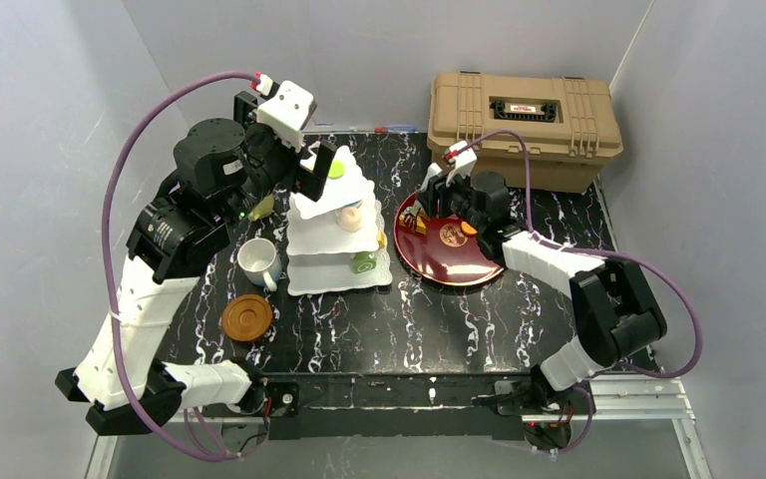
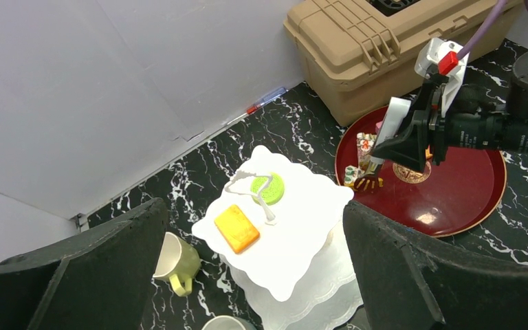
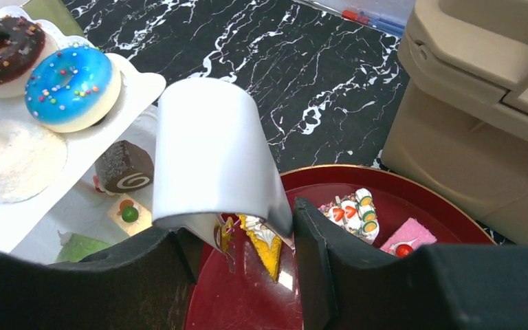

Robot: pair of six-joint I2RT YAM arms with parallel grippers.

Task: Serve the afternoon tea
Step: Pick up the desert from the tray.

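Note:
The white three-tier cake stand point(image 1: 334, 239) point(image 2: 302, 227) stands left of centre, with a green round biscuit point(image 2: 268, 187) and an orange bar point(image 2: 236, 227) on its top tier. My left gripper point(image 1: 314, 172) point(image 2: 254, 275) hangs open above that tier and holds nothing. My right gripper point(image 1: 439, 195) point(image 3: 244, 234) is shut on white tongs point(image 3: 210, 151) point(image 2: 385, 137). The tong tips straddle a yellow cake slice point(image 3: 265, 247) on the dark red tray point(image 1: 459, 264) point(image 3: 247, 295). A white mug point(image 1: 257, 261), a yellow-green mug point(image 2: 175, 260) and a brown coaster point(image 1: 246, 316) sit left of the stand.
A tan ribbed case point(image 1: 524, 125) stands at the back right, just behind the tray. More pastries lie on the tray, among them a pink slice point(image 3: 412, 237). A blue donut point(image 3: 72, 79), a chocolate donut point(image 3: 7, 45) and a chocolate roll point(image 3: 125, 166) sit on the stand's tiers.

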